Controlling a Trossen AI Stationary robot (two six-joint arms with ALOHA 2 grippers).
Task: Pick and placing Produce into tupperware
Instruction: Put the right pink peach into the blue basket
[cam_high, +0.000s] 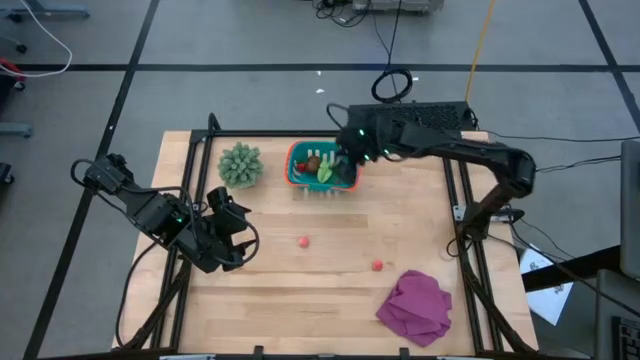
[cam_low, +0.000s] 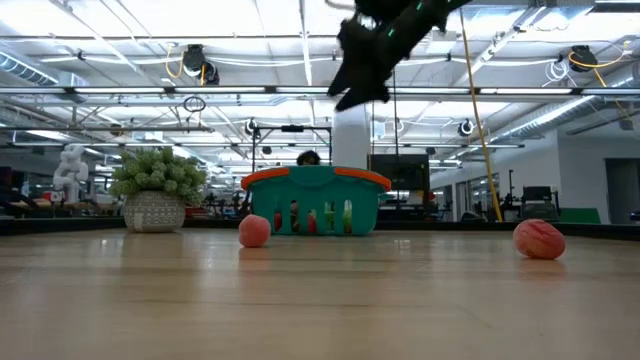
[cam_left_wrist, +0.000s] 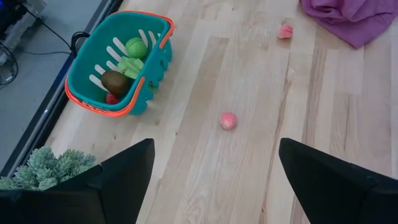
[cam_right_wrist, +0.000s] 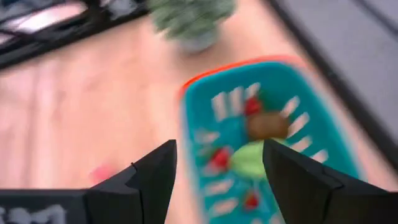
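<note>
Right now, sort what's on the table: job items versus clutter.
Job: tupperware holding a brown oval and green pieces; two loose red pieces; open right gripper above the tub.

Clutter: spiky plant; magenta cloth.

Wooden table (cam_high: 300, 290), and here's what sits on it: the tub (cam_high: 298, 172) at the far edge, plant (cam_high: 241, 165) just beside it. Two red pieces out on the open boards, one (cam_high: 303, 241) mid-table, another (cam_high: 377, 265) nearer the magenta cloth (cam_high: 416, 307) at the near right corner.
</note>
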